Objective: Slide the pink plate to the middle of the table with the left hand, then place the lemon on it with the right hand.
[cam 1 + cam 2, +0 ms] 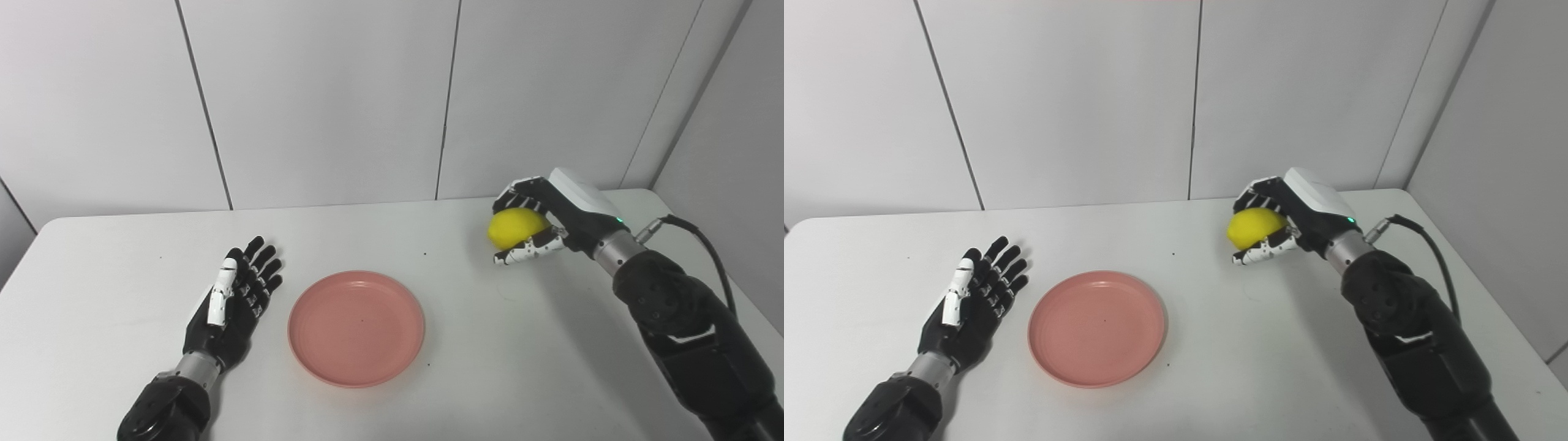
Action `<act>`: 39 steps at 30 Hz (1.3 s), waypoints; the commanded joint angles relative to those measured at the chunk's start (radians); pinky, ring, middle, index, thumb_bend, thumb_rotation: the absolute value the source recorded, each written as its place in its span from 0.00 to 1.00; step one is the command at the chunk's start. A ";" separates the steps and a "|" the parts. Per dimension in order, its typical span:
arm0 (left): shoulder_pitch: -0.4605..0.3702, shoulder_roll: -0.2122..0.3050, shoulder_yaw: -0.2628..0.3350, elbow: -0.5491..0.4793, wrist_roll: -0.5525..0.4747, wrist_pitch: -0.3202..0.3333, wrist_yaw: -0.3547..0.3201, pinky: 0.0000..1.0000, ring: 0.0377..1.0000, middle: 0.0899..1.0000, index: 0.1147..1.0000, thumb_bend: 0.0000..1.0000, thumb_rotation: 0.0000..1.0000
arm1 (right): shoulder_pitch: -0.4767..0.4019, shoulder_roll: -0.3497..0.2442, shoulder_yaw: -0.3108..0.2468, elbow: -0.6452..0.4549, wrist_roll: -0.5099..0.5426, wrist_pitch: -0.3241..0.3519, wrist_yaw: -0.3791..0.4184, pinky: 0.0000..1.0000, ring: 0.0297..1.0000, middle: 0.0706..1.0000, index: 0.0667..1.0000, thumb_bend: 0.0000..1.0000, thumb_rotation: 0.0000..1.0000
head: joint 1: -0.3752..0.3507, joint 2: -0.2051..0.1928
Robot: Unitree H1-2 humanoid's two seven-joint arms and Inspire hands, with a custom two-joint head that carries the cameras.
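The right hand [545,223] is wrapped around the lemon [513,227], with black and white fingers [520,191] curled over the top and the thumb tucked under it. The lemon is bright yellow, round and smooth, and it sits in the hand above the far right part of the tabletop [122,367]. The back of this hand has a shiny white cover, and a black cable [704,245] loops out near the wrist.

The left hand [236,300] holds nothing. It lies flat and open near the tabletop, with its fingers spread and pointing away from the robot. It is just beside the pink plate [356,328], on the plate's left, and not touching it.

The pink plate is round and shallow with a low raised rim, and it looks smooth and a bit glossy. It sits near the middle of the white tabletop, well apart from the lemon. The tabletop is plain and smooth with rounded corners. Behind it stands a wall [331,92] of flat pale panels.
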 commanded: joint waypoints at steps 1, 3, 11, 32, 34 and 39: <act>0.007 -0.008 -0.010 0.003 0.018 0.009 0.014 1.00 0.99 0.98 0.97 0.44 1.00 | -0.062 0.015 0.007 -0.027 -0.015 -0.010 -0.016 0.34 0.38 0.42 0.49 0.54 0.04 | 0.002 0.002; 0.010 -0.013 -0.009 -0.005 0.014 0.014 0.019 1.00 0.99 0.99 0.97 0.44 1.00 | -0.074 0.041 0.022 -0.028 -0.023 0.002 -0.006 0.36 0.39 0.43 0.49 0.54 0.05 | 0.009 0.004; 0.018 -0.030 -0.007 -0.015 0.016 0.006 0.035 1.00 0.98 0.98 0.97 0.43 1.00 | -0.111 0.142 0.075 0.003 -0.056 -0.009 -0.012 0.34 0.38 0.43 0.51 0.54 0.07 | 0.046 0.006; 0.032 -0.071 0.000 -0.065 0.050 0.020 0.114 0.99 0.96 0.97 0.96 0.43 1.00 | -0.145 0.381 0.222 0.172 -0.206 -0.004 -0.101 0.34 0.40 0.45 0.54 0.55 0.05 | 0.141 0.014; 0.032 -0.072 -0.001 -0.063 0.052 0.017 0.118 0.99 0.96 0.97 0.96 0.43 1.00 | -0.142 0.398 0.230 0.186 -0.228 0.007 -0.111 0.35 0.41 0.46 0.56 0.56 0.05 | 0.148 0.015; 0.033 -0.074 -0.006 -0.064 0.060 0.011 0.126 0.99 0.97 0.97 0.97 0.43 1.00 | -0.127 0.435 0.253 0.233 -0.277 -0.006 -0.159 0.32 0.38 0.45 0.56 0.57 0.04 | 0.162 0.016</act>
